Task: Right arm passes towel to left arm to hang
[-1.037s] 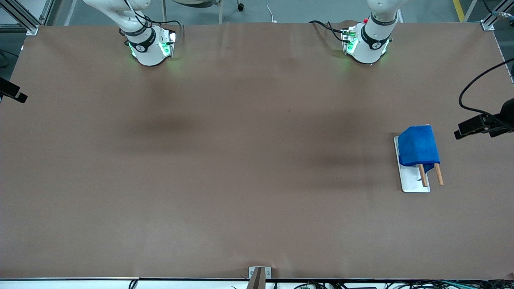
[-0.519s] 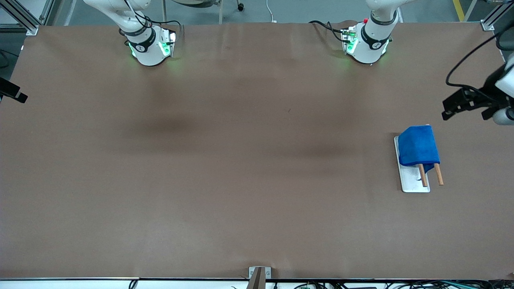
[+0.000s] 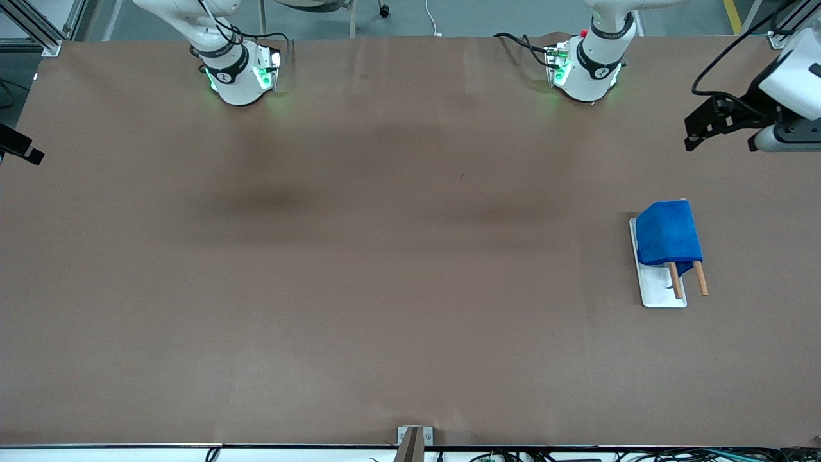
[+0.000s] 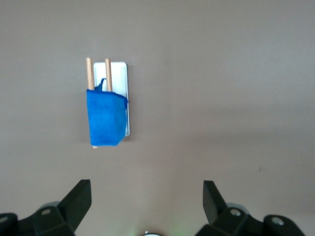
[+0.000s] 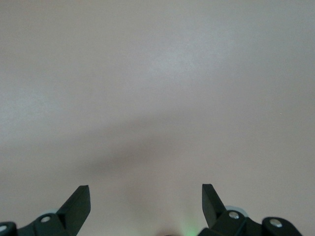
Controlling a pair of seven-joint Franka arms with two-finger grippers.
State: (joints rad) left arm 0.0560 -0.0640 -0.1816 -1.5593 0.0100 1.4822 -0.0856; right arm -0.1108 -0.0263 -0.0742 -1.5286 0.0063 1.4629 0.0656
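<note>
The bright blue towel (image 3: 668, 232) hangs folded over two wooden rods (image 3: 700, 279) of a small rack on a white base plate (image 3: 660, 290), at the left arm's end of the table. It also shows in the left wrist view (image 4: 106, 117). My left gripper (image 3: 691, 133) is open and empty, up in the air over bare table, apart from the rack; its own view shows the fingers spread wide (image 4: 146, 189). My right gripper (image 5: 145, 196) is open and empty over bare table; the towel does not show in its view.
The brown table (image 3: 385, 256) holds only the rack. Both arm bases (image 3: 240, 77) (image 3: 587, 70) stand along the edge farthest from the front camera. A black part (image 3: 22, 149) shows at the table's edge at the right arm's end.
My left gripper has moved away from the rack, toward the edge where the arm bases stand. The towel, the rack and the right arm have not moved.
</note>
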